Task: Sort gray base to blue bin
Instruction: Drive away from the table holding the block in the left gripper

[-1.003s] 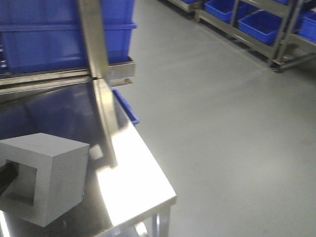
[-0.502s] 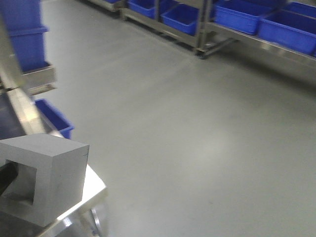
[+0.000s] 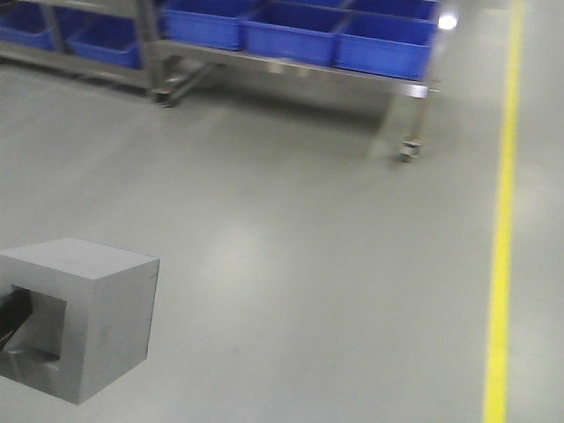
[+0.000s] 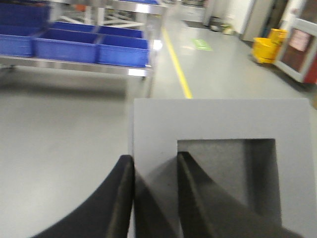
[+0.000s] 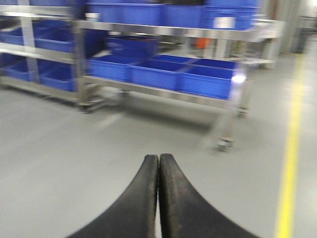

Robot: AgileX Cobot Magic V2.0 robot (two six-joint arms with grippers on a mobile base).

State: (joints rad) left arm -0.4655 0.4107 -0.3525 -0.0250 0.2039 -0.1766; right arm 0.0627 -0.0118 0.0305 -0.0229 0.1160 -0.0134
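The gray base (image 3: 97, 317) is a matte cube with a square recess, and it hangs over the floor at the lower left of the front view. My left gripper (image 4: 154, 157) is shut on it. One black finger (image 4: 119, 198) presses the outer face, and the other finger (image 4: 190, 193) sits inside the recess. The base (image 4: 218, 119) fills the lower right of the left wrist view. My right gripper (image 5: 158, 156) is shut on nothing, above bare floor. Several blue bins (image 3: 291, 31) stand in a row on a rack; I cannot tell which is the task's blue bin.
A wheeled steel rack (image 3: 410, 88) crosses the far side of the gray floor. A yellow floor line (image 3: 502, 229) runs along the right. More blue bins (image 5: 203, 79) fill the lower and upper rack shelves. A yellow bucket (image 4: 267, 47) stands far off.
The front view has swung round. The steel table and stacked blue tubs have left the frame, and the rack and yellow line have come in. The gray base keeps its place in the left gripper.
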